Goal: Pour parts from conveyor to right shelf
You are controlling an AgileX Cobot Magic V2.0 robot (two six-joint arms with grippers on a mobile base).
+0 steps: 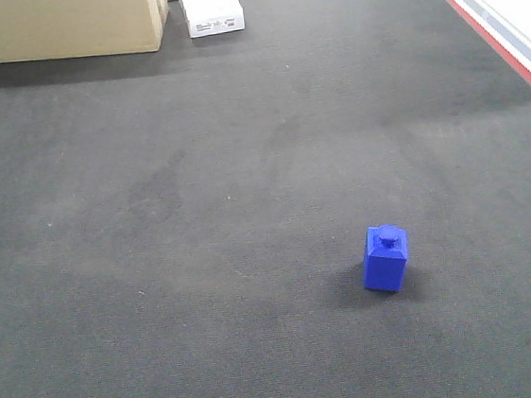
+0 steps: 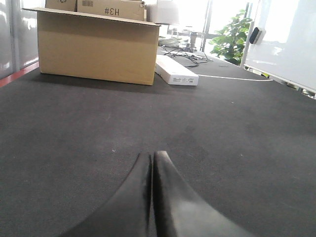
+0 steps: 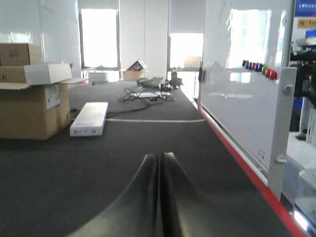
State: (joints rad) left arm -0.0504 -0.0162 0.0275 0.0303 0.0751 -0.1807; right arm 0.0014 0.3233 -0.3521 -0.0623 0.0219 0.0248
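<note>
One bright-blue part (image 1: pixel 385 258) with a short knob on top stands upright on the dark grey conveyor (image 1: pixel 201 215), right of centre and toward the near side in the front view. It shows in neither wrist view. My left gripper (image 2: pixel 151 154) is shut with nothing between its dark fingers, low over the belt (image 2: pixel 98 123). Over the belt (image 3: pixel 74 163) near its red right edge, my right gripper (image 3: pixel 159 155) is shut as well and holds nothing. Neither gripper appears in the front view. The right shelf is out of view.
A large cardboard box (image 1: pixel 62 25) and a flat white box (image 1: pixel 210 7) lie at the belt's far end. The red belt edge (image 1: pixel 496 42) and a whiteboard (image 3: pixel 242 84) run along the right side. Cables (image 3: pixel 148 94) lie beyond a white line (image 3: pixel 153 120).
</note>
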